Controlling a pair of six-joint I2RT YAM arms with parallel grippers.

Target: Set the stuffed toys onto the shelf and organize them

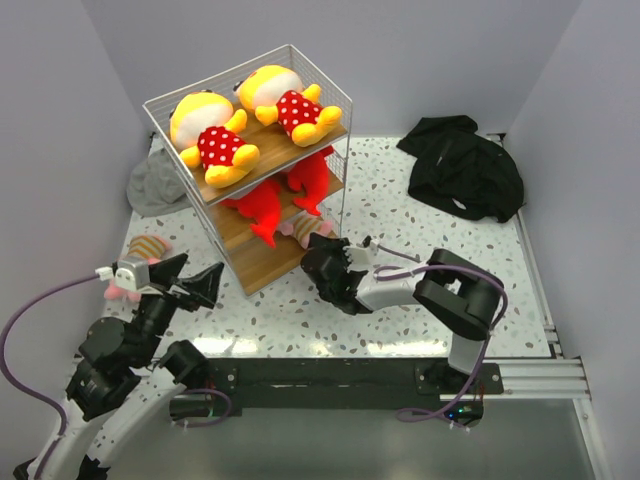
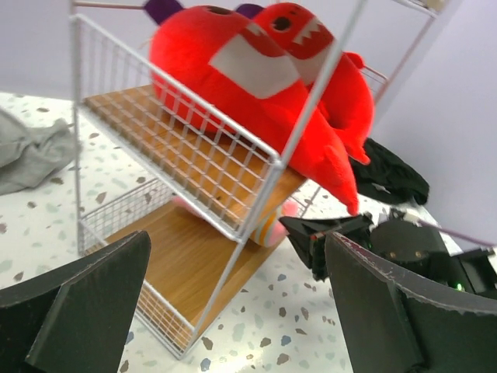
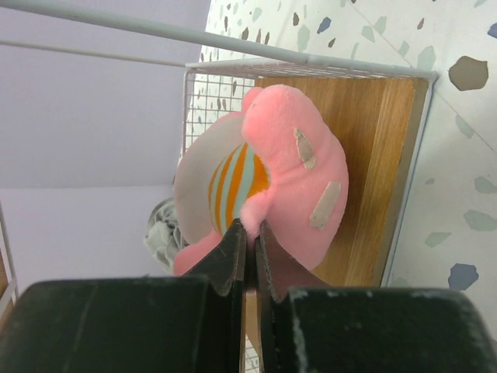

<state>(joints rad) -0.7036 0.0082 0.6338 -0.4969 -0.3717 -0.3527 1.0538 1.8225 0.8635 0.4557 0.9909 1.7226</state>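
Seating the pink toy [image 1: 305, 228] on the shelf's [image 1: 250, 268] bottom board, judging overhead; second pink toy [image 1: 145, 247] lies on the worktop [image 1: 290, 315] at the shelf's 8 o'clock. Left wrist: left gripper [image 2: 237, 307] released. Right wrist: right gripper [image 3: 248, 233] clenched, tips touching the toy; next, withdraw cleanly.

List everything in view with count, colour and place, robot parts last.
shelf: one, white wire, wooden boards, table's back left
dolls: two, yellow, red dotted outfits, top board
sharks: two, red, middle board
shelved pink toy: one, pink, striped, bottom board
loose pink toy: one, pink, striped, table's near left
cloth heap: one, grey, table left of shelf
cloth heap: one, black, table's back right
table: one, speckled white
left hand: one, black, open, front left
right hand: one, black, shut, tips at shelved pink toy
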